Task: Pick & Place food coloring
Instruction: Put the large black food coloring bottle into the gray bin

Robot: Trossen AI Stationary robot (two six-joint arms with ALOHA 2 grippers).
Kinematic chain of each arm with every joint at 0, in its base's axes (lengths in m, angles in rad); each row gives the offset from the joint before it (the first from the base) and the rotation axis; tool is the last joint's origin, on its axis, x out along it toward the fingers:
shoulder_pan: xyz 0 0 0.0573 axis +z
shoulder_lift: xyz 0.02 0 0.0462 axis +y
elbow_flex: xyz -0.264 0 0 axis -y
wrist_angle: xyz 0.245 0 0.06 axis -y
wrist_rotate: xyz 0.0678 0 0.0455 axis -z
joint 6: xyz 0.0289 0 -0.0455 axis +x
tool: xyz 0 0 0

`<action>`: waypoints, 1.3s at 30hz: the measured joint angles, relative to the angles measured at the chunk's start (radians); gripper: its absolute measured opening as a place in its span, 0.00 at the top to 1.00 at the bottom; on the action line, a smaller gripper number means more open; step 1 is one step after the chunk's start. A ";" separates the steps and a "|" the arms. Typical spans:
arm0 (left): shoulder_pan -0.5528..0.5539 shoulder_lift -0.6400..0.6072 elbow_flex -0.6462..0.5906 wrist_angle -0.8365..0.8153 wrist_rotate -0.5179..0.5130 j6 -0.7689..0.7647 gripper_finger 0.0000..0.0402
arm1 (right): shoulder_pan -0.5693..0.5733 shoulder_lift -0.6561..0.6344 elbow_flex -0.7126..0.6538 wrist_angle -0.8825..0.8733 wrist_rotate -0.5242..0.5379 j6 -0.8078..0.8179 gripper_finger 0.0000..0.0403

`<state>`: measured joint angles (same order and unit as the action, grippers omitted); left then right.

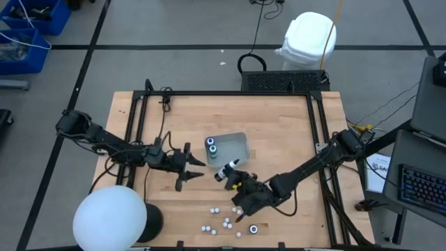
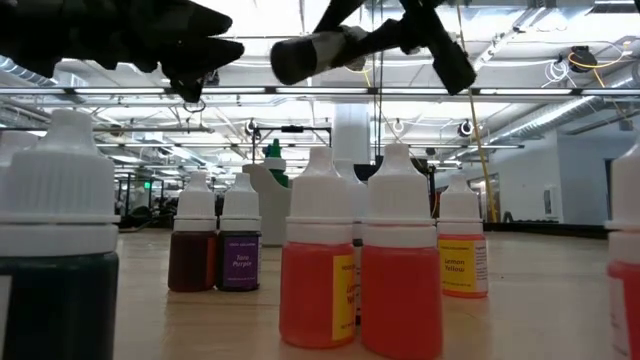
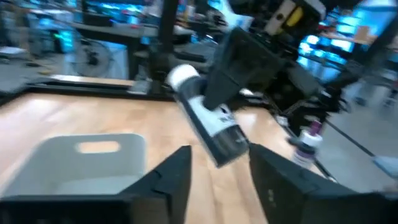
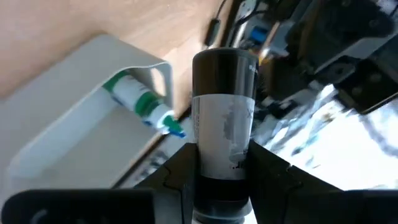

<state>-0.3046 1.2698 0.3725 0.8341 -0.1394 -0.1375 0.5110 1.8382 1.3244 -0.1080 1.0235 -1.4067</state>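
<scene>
Bottle in right gripper, beside tray

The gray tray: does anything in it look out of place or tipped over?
No. In the gray tray, a green-labelled food coloring bottle stands upright. The right gripper holds a dark bottle just beside the tray; nothing looks spilled.
</scene>
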 joint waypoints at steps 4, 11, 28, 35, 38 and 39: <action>0.003 0.061 0.049 -0.024 0.080 0.024 0.42 | -0.013 0.005 -0.063 0.210 0.002 -0.215 0.75; 0.052 0.137 0.160 -0.137 0.082 -0.033 0.19 | -0.039 0.005 -0.198 0.475 -0.018 -0.505 0.75; 0.103 0.166 0.175 -0.186 0.056 -0.104 0.02 | -0.026 0.004 -0.247 0.655 -0.068 -0.636 0.75; 0.103 0.179 0.175 -0.125 0.142 -0.093 0.02 | -0.062 0.003 -0.247 0.695 -0.162 -0.693 0.75; 0.103 0.180 0.175 -0.142 0.141 -0.093 0.02 | -0.075 0.004 -0.247 0.726 -0.168 -0.742 0.75; 0.103 0.180 0.175 -0.139 0.141 -0.093 0.02 | -0.080 0.004 -0.247 0.740 -0.181 -0.756 0.75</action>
<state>-0.2012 1.4494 0.5480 0.6953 0.0020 -0.2306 0.4309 1.8424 1.0775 0.6321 0.8426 -2.1630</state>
